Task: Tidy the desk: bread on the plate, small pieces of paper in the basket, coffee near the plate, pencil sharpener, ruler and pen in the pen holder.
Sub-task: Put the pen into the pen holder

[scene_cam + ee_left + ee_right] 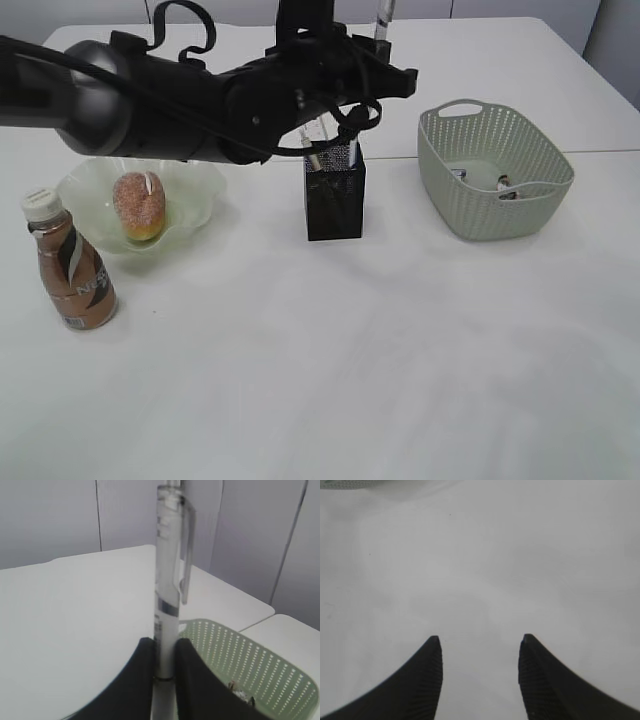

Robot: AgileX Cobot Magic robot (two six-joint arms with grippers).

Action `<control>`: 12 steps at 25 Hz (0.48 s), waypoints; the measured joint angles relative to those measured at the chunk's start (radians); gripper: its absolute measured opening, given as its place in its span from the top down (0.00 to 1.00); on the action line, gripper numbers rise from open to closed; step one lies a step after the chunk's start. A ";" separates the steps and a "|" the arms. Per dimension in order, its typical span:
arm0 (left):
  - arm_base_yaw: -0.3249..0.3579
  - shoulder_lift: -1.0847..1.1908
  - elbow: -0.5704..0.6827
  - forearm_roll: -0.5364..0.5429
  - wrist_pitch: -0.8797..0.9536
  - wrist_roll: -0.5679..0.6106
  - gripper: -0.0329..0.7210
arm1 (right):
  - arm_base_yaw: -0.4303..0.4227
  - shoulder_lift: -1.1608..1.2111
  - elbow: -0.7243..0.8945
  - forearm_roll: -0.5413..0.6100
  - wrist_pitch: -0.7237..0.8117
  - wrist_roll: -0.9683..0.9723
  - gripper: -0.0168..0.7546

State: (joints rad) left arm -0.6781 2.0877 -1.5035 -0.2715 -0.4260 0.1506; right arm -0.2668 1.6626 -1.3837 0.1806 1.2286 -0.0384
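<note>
My left gripper point(385, 75) point(165, 642) is shut on a clear pen point(381, 20) point(167, 570), which it holds upright above the black mesh pen holder point(335, 200). The pen's lower end is hidden behind the gripper. Pale items stick out of the holder's top; I cannot tell the ruler among them, and the pencil sharpener is hidden. The bread point(138, 205) lies on the green plate point(195, 185). The coffee bottle point(72, 265) stands just in front of the plate. Small pieces of paper point(503, 185) point(241, 696) lie in the green basket point(495, 215) point(235, 650). My right gripper point(480, 640) is open over bare table.
The left arm point(150, 100) stretches from the left edge across the back of the white table point(350, 370), above the plate. The basket stands to the right of the pen holder. A seam runs across the table behind the basket.
</note>
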 joint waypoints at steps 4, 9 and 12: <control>0.025 0.000 0.000 -0.018 0.000 0.000 0.88 | 0.000 0.000 0.000 0.000 0.000 0.000 0.47; 0.035 0.005 0.000 -0.067 0.025 0.000 0.88 | 0.000 0.000 0.000 0.000 0.000 0.000 0.47; 0.035 0.036 0.000 -0.071 0.021 0.000 0.88 | 0.000 0.000 0.000 0.000 0.000 0.000 0.47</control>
State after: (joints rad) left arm -0.6435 2.1232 -1.5035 -0.3424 -0.4049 0.1506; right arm -0.2668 1.6626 -1.3837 0.1806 1.2286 -0.0384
